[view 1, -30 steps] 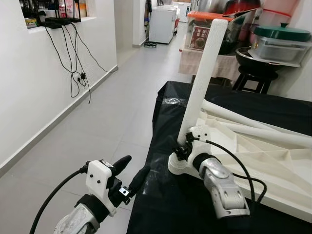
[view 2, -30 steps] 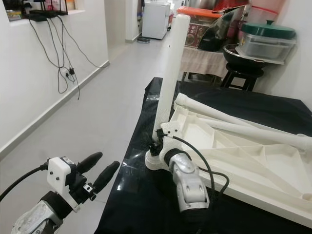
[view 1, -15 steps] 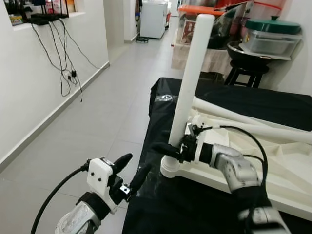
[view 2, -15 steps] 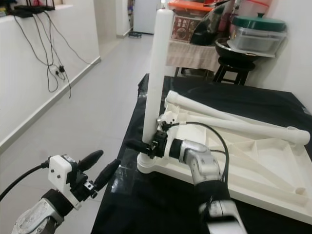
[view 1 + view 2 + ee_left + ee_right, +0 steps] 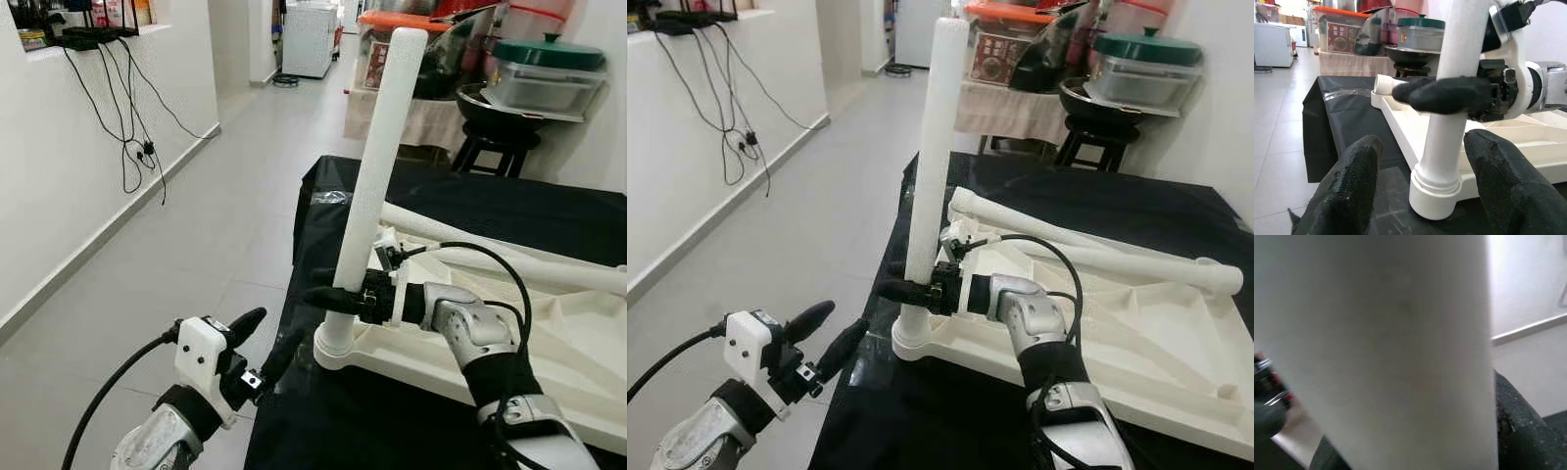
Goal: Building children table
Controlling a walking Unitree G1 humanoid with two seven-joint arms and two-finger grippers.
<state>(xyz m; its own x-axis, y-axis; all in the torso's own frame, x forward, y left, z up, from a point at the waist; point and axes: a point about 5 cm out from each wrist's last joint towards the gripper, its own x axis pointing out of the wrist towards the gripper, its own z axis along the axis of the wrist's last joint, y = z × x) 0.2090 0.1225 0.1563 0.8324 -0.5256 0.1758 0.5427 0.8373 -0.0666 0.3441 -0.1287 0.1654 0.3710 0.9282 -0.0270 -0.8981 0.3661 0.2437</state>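
Item: white plastic children's table top (image 5: 549,333), lying upside down on a black-covered work surface (image 5: 392,431), one white table leg (image 5: 377,147) standing upright in its near corner socket (image 5: 338,345); further loose legs (image 5: 509,259) lie across the underside. Right gripper (image 5: 328,297): clenched around the upright leg low down, just above the socket. Left gripper (image 5: 263,345): fingers spread, holding nothing, hovering off the surface's near edge, aimed at the socket. Risk, as judged: the leg leans slightly and may be only part-seated; a sideways pull could lever it out, or drag the light top toward the edge.
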